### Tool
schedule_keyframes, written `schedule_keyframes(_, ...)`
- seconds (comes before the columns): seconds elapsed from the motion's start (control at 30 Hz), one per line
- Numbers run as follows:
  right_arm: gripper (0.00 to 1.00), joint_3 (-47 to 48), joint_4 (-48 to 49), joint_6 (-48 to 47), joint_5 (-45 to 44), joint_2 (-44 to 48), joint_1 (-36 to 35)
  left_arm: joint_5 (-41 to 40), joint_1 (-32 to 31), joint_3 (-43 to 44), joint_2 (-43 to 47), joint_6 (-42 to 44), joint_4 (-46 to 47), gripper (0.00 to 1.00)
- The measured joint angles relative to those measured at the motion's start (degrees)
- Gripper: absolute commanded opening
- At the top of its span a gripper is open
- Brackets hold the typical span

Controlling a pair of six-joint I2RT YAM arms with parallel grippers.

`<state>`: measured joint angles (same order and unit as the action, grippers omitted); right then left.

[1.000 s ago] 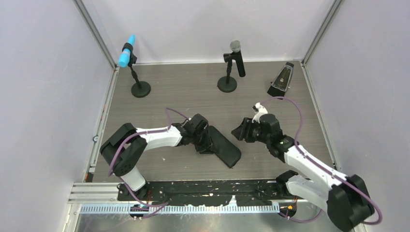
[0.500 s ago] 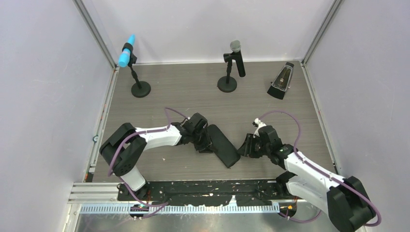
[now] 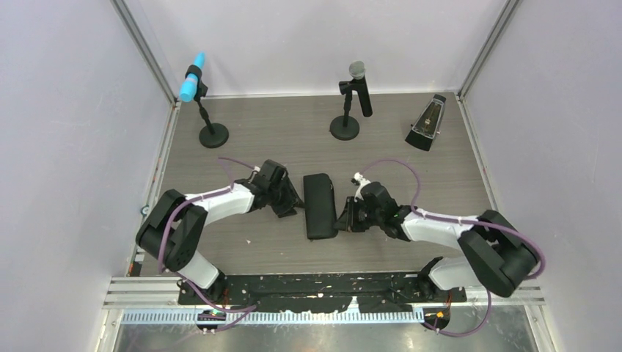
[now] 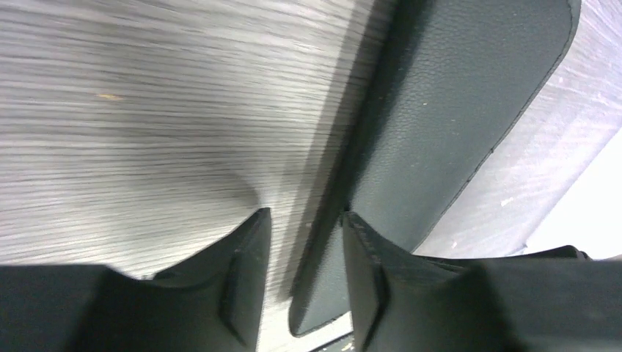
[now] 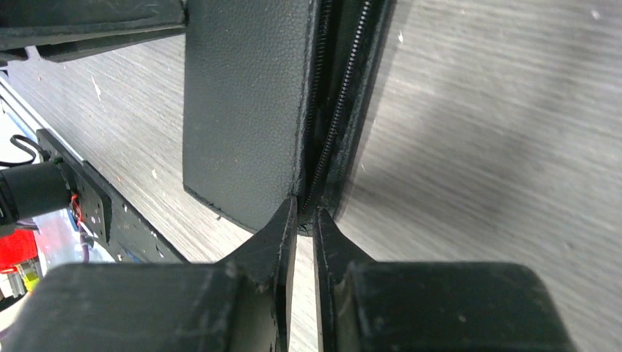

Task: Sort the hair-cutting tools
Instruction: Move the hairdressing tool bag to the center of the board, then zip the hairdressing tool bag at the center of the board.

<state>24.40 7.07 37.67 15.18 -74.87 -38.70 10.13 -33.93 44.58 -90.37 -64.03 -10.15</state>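
The black zip case [image 3: 320, 205] lies closed in the middle of the table, its long side running front to back. No scissors, comb or hair clips show in any view. My left gripper [image 3: 292, 207] is at the case's left edge. In the left wrist view [image 4: 304, 216] its jaws stand a little apart and straddle the edge of the case [image 4: 455, 110] without clamping it. My right gripper [image 3: 343, 216] is at the case's right edge. In the right wrist view [image 5: 306, 209] its jaws are almost closed, with their tips at the zip seam of the case [image 5: 246, 103].
A microphone with a blue head [image 3: 193, 86] stands at the back left on a round base. A grey-headed microphone [image 3: 358, 88] stands at the back centre. A black wedge-shaped object [image 3: 426, 123] is at the back right. Walls close in three sides.
The case has turned from a diagonal lie to front-to-back and shifted left. My left gripper has drawn back to the left. My right gripper has swung in and left to the case's right edge.
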Motion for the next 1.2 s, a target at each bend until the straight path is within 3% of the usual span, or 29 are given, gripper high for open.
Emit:
schedule_keyframes(0.13, 0.15, 2.08, 2.21, 0.61, -0.09, -4.24, -0.26, -2.36, 1.68, -3.19, 3.52, 2.51, -1.09, 0.54)
schedule_keyframes(0.47, 0.16, 3.04, 2.27, 0.35, -0.13, -5.29, -0.35, 2.97, 0.72, -6.99, 6.49, 3.17, 3.56, 0.53)
schedule_keyframes(0.6, 0.17, 3.08, 2.29, 0.09, -0.13, -5.40, -0.35, 3.96, -1.14, -6.99, 6.12, 2.97, 6.10, 0.48)
schedule_keyframes(0.8, 0.24, 3.61, 1.01, -0.92, -1.55, -4.94, -1.36, 4.63, -3.19, -6.03, 2.21, 1.81, 8.41, 0.31)
schedule_keyframes(0.97, 0.33, 3.69, -2.45, -2.60, -7.80, -0.33, -4.11, 2.21, -6.19, -3.37, 0.52, 0.68, 7.50, 0.25)
schedule_keyframes(1.2, 0.40, 3.78, -9.09, -6.01, -20.94, 10.23, -13.44, -3.08, -10.43, 0.96, -0.52, -1.86, 1.40, 0.23)
